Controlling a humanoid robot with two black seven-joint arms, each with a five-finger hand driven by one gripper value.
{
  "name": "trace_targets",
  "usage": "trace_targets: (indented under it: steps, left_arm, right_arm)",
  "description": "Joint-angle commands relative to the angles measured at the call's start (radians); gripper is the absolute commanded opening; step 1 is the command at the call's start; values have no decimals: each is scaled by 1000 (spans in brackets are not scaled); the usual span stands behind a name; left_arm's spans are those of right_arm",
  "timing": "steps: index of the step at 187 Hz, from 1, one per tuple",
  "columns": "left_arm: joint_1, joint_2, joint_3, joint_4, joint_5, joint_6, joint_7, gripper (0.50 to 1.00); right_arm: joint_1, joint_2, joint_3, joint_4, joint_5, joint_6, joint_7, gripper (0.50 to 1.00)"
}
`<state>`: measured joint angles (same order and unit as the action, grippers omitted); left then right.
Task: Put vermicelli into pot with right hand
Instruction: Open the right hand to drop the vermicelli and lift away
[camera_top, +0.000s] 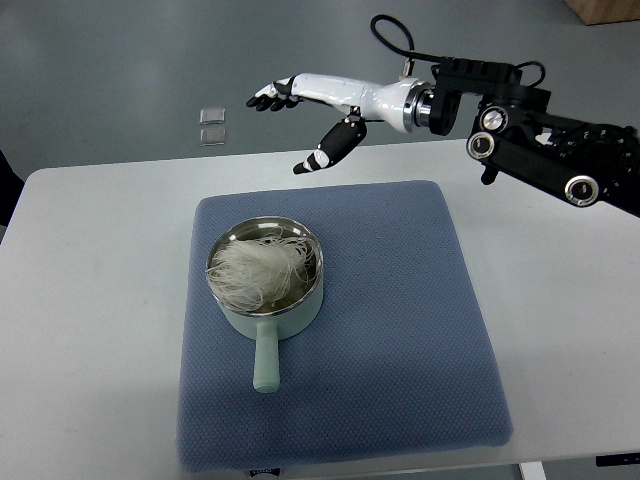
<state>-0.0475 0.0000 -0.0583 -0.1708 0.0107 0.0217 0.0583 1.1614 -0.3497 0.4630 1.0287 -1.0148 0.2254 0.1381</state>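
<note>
A pale green pot (266, 300) with a metal inside and a handle pointing toward me sits on the left part of a blue mat (400, 330). A tangle of white vermicelli (258, 266) lies inside the pot. My right hand (300, 120), white with black fingertips, hangs in the air above the far edge of the table, behind and a little right of the pot. Its fingers are spread and it holds nothing. The left arm does not show.
The mat lies on a white table (90, 300). The black right arm (560, 150) reaches in from the upper right. Two small clear squares (212, 125) lie on the grey floor beyond the table.
</note>
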Motion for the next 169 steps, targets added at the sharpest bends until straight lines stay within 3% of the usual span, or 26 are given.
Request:
trace_targets:
  steps: [1,33,52,94,101,130,169]
  left_arm:
    - [0,0,0,0,0,1,0,1000]
    - [0,0,0,0,0,1,0,1000]
    - [0,0,0,0,0,0,0,1000]
    - [0,0,-2,-1,0,0,0,1000]
    - [0,0,-3,-1,0,0,0,1000]
    - [0,0,-3,-3,0,0,0,1000]
    - [0,0,-3,-4,0,0,0,1000]
  right_arm:
    - [-75,-3,89,-102,168,-28,-18,858]
    - [-184,34,197,-277,410,-158,-37,858]
    - [-226,77,204,-348,554,-182,-37,860]
    - [-282,74,204,-372,792,-209,-35,862]
    - [-286,77,204,-378,821,-225,-32,929]
    - [-321,81,206,-381,840,-270,-23,930]
    - [-333,81,204,-381,840,-268,-23,930]
